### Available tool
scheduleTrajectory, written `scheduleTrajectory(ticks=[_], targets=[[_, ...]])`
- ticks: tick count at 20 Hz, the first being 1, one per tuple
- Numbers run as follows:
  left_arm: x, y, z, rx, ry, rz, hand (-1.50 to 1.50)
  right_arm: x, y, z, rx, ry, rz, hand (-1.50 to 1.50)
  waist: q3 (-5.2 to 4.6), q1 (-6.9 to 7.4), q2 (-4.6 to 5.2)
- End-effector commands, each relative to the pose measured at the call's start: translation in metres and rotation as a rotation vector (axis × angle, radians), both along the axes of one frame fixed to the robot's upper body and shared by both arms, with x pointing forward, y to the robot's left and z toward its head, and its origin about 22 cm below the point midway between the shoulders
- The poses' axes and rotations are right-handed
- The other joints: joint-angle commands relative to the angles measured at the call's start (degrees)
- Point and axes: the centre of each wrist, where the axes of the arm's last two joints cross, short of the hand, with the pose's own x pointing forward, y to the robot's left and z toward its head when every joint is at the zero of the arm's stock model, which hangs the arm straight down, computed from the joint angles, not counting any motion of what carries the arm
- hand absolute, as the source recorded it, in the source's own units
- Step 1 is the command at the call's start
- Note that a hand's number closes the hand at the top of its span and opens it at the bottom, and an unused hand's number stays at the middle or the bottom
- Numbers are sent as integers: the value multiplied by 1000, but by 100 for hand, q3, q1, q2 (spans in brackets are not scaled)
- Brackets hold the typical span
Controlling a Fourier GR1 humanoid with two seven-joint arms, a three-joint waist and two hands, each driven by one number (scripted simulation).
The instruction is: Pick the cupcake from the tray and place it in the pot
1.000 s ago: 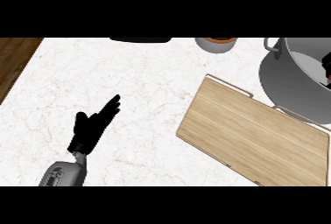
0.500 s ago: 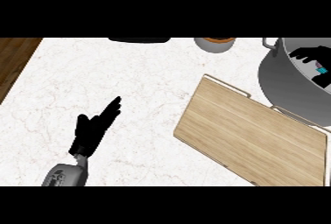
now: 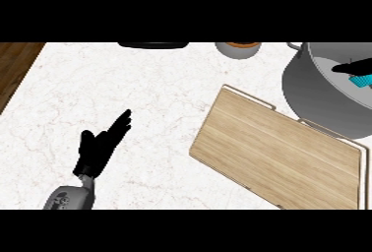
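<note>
Cupcake (image 3: 361, 79), light, soft, best taken by its teal wrapper, is sitting inside the pot (image 3: 320, 98) far right under the right hand (image 3: 355, 66), finger state untellable; left hand (image 3: 102, 145) is resting open.

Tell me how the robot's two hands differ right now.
The left hand shows whole, spread open over the white counter and holding nothing; the right hand shows only as dark fingers at the view's right edge. The left hand is far from the pot; the right reaches into the pot, beside a teal cupcake. Whether it grips the cupcake is unclear. Both hands are black.
</note>
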Motion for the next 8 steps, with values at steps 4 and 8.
scheduleTrajectory(ticks=[4,8], targets=[[5,0,4,-10,-3,0,0,-32,-56,16,224,-207,-161,-150,8,38,38],[-10,-6,-7,-11,-17,-18,0,-62,-95,34,289,-254,-171,-150,8,32,17]])
